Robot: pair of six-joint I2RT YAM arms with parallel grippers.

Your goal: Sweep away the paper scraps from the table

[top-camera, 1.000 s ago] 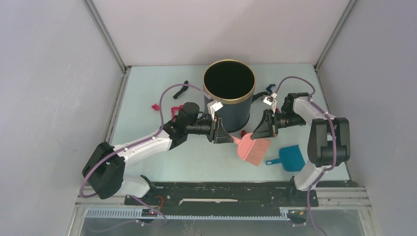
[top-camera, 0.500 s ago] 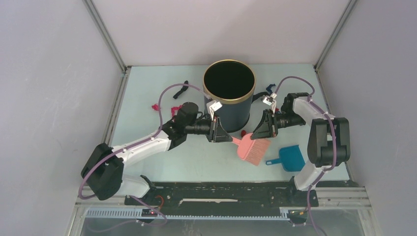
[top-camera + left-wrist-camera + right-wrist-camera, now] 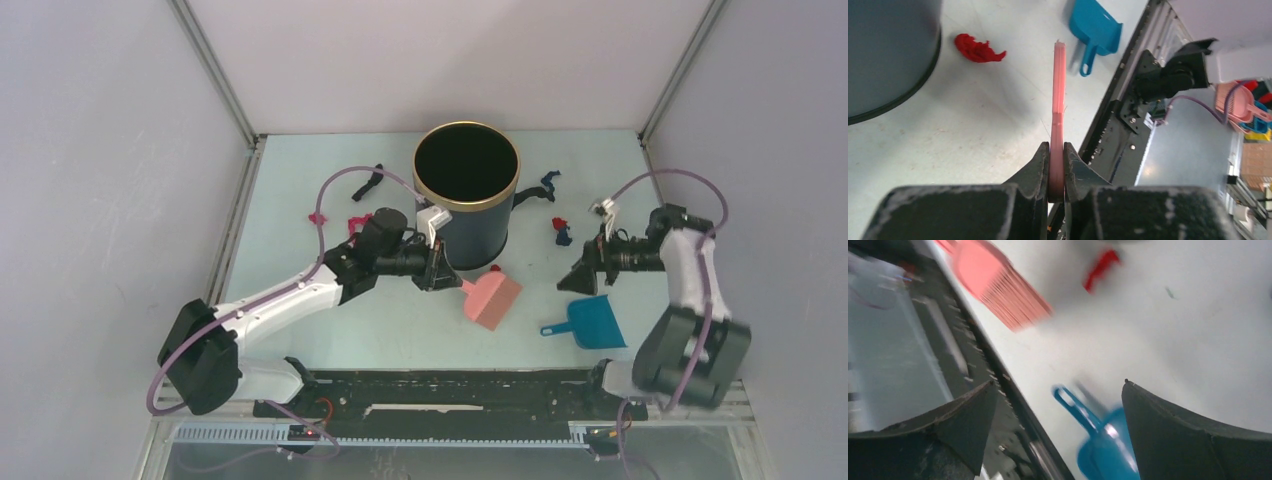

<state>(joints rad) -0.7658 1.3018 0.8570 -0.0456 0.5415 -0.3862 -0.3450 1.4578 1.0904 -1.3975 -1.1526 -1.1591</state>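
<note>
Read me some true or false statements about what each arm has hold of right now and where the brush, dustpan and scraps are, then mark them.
1. The left gripper has its jaws shut on the pink brush. True.
2. The right gripper holds the blue dustpan. False: its jaws stand open and empty, and the dustpan lies free on the table.
3. A red paper scrap lies on the table beside the dark bin. True.
4. The brush is inside the bin. False: it is outside, in front of the bin.
</note>
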